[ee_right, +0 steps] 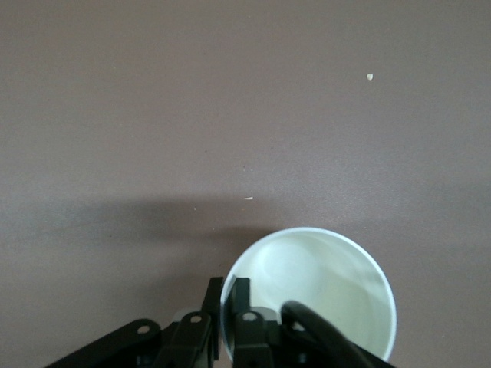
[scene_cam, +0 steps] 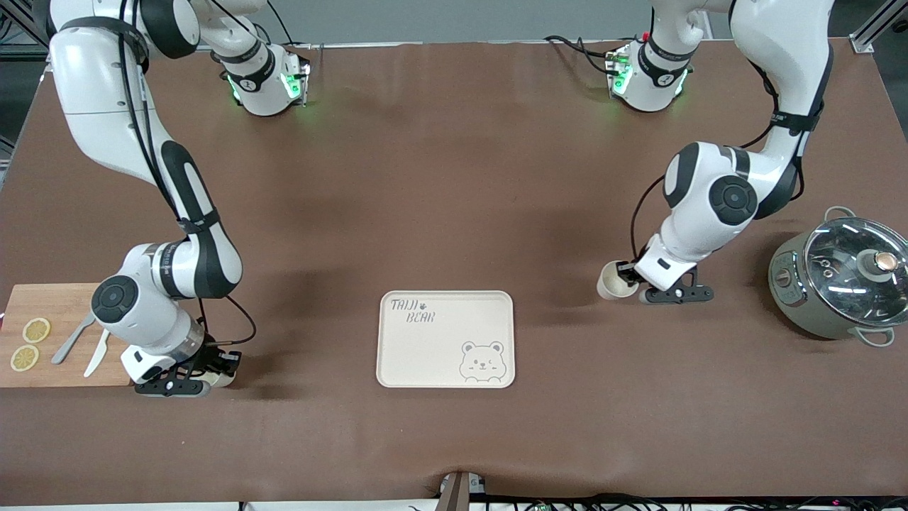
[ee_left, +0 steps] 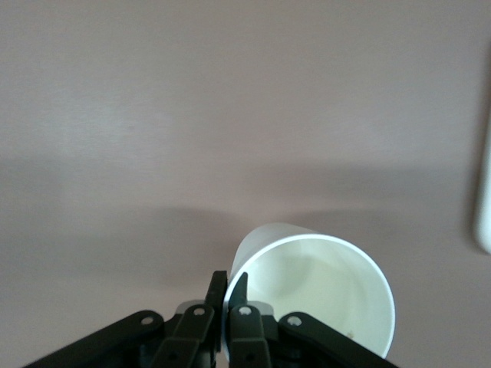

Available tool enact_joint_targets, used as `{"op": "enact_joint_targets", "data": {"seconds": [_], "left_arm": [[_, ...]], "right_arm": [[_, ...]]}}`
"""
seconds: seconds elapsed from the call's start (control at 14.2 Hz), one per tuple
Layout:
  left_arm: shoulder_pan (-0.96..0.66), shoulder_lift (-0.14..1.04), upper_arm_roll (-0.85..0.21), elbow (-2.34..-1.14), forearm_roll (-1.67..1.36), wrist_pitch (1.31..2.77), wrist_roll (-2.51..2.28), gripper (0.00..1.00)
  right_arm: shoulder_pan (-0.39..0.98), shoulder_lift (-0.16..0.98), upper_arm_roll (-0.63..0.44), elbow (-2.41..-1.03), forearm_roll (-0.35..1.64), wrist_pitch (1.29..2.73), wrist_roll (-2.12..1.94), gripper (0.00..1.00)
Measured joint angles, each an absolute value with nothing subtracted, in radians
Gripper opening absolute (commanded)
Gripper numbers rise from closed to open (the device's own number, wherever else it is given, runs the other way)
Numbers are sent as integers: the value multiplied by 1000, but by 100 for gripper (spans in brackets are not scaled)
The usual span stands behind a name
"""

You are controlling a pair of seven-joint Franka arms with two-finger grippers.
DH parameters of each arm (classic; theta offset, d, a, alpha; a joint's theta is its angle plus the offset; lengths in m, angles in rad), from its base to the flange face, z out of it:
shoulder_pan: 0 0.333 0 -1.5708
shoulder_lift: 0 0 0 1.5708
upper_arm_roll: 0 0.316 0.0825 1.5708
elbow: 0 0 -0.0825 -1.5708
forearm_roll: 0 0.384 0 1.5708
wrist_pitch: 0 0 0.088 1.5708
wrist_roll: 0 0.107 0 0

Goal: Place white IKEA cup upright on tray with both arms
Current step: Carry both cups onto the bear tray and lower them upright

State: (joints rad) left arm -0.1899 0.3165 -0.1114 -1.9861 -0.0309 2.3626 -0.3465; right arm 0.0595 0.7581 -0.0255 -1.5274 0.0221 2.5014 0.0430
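Observation:
The cream tray (scene_cam: 445, 339) with lettering lies flat in the middle of the table, with nothing on it. My left gripper (scene_cam: 630, 282) is shut on the rim of a white cup (scene_cam: 611, 282), low over the table toward the left arm's end. In the left wrist view one finger is inside and one outside the cup (ee_left: 318, 287), at my left gripper (ee_left: 229, 295). My right gripper (scene_cam: 213, 375) is closing on the rim of a second white cup (scene_cam: 224, 380), mostly hidden, beside the cutting board. The right wrist view shows this cup (ee_right: 314, 295) mouth-up and my right gripper (ee_right: 228, 300).
A wooden cutting board (scene_cam: 67, 305) with two lemon slices (scene_cam: 30, 344) and cutlery (scene_cam: 84, 342) lies at the right arm's end. A grey pot with a glass lid (scene_cam: 844, 284) stands at the left arm's end. The tray's edge (ee_left: 483, 207) shows in the left wrist view.

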Motion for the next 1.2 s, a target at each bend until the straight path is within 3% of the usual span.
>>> {"op": "enact_joint_targets", "data": {"seconds": [0.42, 0.63, 0.84, 1.2], "left_arm": [[-346, 467, -112, -1616, -24, 2087, -570, 0], [-392, 587, -109, -1463, 5, 2044, -630, 0], [-413, 674, -106, -1378, 7, 2045, -641, 0], [-475, 748, -104, -1349, 7, 2165, -750, 0]], "right_arm": [[64, 759, -23, -1504, 18, 2500, 43, 0], [96, 759, -20, -1467, 19, 2482, 60, 0], [150, 759, -19, -1417, 19, 2409, 152, 0], [264, 759, -19, -1350, 19, 2322, 393, 0]]}}
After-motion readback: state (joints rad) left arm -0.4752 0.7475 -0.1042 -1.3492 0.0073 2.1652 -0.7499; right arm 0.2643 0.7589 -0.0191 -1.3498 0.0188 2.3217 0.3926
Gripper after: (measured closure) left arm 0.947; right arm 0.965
